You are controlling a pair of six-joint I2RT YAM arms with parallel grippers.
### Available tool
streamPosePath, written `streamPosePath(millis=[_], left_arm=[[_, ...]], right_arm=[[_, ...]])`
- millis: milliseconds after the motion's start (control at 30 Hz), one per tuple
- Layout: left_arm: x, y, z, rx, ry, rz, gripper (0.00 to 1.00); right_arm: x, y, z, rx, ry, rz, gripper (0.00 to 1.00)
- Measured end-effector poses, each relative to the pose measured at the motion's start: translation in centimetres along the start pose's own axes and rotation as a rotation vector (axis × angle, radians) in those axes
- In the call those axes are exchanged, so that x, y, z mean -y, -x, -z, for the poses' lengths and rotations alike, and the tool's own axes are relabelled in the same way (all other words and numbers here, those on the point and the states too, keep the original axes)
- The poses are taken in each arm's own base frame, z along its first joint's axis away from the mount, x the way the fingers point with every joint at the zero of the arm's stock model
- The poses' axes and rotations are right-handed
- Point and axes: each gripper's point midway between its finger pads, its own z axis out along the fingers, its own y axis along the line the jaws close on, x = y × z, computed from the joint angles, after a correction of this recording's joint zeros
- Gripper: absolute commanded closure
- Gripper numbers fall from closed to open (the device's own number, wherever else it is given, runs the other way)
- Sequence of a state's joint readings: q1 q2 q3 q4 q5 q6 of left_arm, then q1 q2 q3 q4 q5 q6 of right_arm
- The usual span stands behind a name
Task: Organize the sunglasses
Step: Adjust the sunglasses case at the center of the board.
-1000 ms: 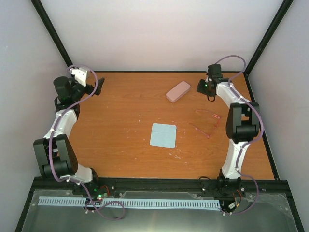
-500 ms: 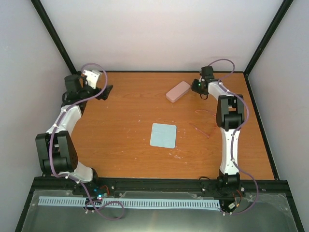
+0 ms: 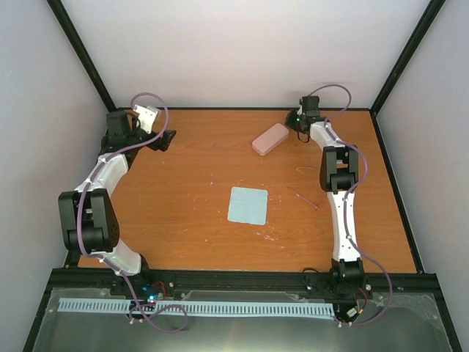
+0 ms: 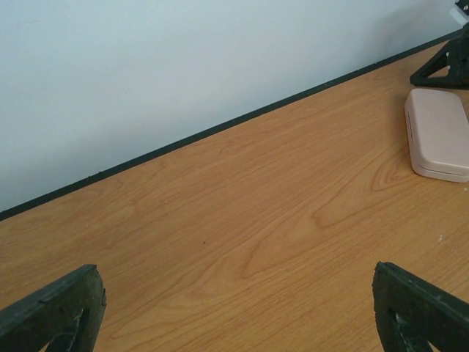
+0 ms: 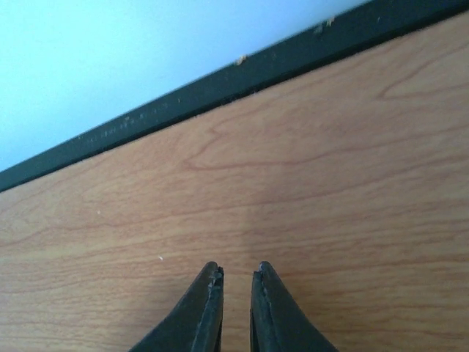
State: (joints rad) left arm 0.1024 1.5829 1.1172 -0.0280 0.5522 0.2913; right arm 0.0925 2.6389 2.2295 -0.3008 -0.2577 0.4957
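Find the sunglasses (image 3: 306, 196) right of the blue cloth (image 3: 248, 205), partly behind your right arm (image 3: 337, 172). The pink case (image 3: 270, 138) lies just beside the right gripper (image 5: 236, 275), nearly closed, empty; left gripper (image 4: 236, 271) spread wide

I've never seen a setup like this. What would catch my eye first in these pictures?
Two grippers sit at the far edge of the orange table. The left gripper is spread wide toward the far left, and the right gripper is pinched nearly together on nothing, close beside a pink case. A light blue cloth lies mid-table, and the faint red-pink sunglasses lie to its right, partly hidden by the right arm.
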Motion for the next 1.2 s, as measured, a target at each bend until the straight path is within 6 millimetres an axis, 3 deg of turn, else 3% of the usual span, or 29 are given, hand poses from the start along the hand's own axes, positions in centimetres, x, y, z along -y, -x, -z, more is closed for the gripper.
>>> streamPosePath(millis=[300,467,867,1200], left_arm=[[-0.8,0.0,-1.4,-0.013,-0.01,0.007,0.03],[-0.8,-0.1,-2.0,-0.016,-0.033,0.013,0.01],[0.3,0.2,-2.1,0.012,-0.101,-0.008,0.01],[1.9,-1.9,-2.1,-0.01,-0.161,0.003,0.01]], right_arm=[[-0.3,-2.1,-0.3,-0.084,0.028,0.0,0.91],[-0.7,-3.8,0.8,-0.148,0.034,0.044,0.95],[-3.8,-11.3,5.2,-0.373,-0.008,0.234,0.97],[-6.5,-18.0,9.8,-0.528,-0.034,0.376,0.94]])
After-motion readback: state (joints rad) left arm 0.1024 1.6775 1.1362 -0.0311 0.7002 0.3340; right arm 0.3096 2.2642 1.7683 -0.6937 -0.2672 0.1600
